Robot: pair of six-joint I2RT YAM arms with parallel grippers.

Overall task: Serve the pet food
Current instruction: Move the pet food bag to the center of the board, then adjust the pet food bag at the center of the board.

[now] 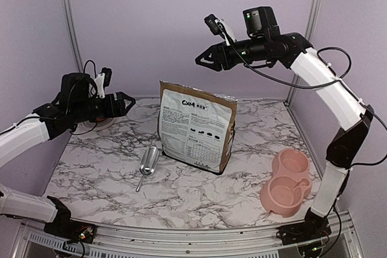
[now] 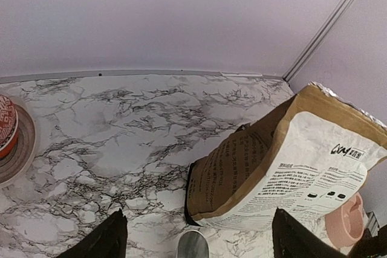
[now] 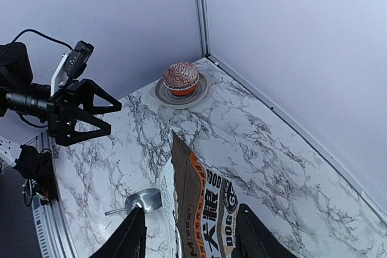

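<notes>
On the marble table (image 1: 199,200), the dog-food bag (image 1: 196,130) stood upright. The left gripper (image 1: 128,104) and the right gripper (image 1: 200,61) hung released and empty.

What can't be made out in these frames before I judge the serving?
- Pet food: none shows in any view; the bag walls hide its inside.
- Scoop: left wrist view, cut off by the bottom edge.
- Pink double bowl: left wrist view, cut by the bag.
- Dish: left wrist view, cut by the left edge; top view, mostly behind the left arm.
</notes>
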